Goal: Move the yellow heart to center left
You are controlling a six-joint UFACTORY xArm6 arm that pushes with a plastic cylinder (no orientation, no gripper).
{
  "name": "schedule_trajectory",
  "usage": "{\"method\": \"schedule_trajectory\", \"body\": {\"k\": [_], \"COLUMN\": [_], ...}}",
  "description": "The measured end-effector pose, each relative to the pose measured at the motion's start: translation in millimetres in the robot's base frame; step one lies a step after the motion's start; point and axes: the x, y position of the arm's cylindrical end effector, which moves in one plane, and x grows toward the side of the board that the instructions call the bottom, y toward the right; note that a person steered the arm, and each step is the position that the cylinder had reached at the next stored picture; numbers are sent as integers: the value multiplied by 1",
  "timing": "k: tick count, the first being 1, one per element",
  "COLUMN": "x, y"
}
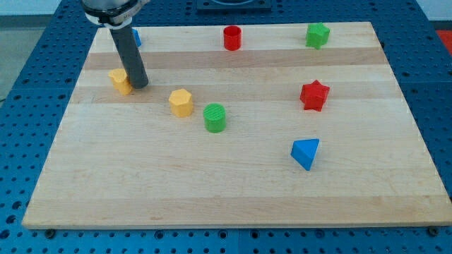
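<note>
Yellow heart (pixel 120 80) sits near the wooden board's (pixel 233 190) left edge, toward the far side, touching my tip (pixel 140 86), which stands just at its right; the rod has no jaws, so nothing opens or closes. A yellow hexagonal block (pixel 181 102) and a green cylinder (pixel 215 117) lie to the right of it, nearer mid-board, and a blue block (pixel 135 37) peeks out behind the rod at the far left. Along the far edge stand a red cylinder (pixel 232 37) and a green star (pixel 317 34), with a red star (pixel 314 94) and a blue triangular block (pixel 305 153) on the right side.
</note>
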Motion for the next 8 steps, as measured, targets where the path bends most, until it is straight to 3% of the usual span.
{"method": "schedule_trajectory", "body": {"k": [1, 2, 3, 4, 5, 8], "x": [-1, -32, -44, -10, -2, -18], "y": [13, 14, -15, -33, -33, -33]}}
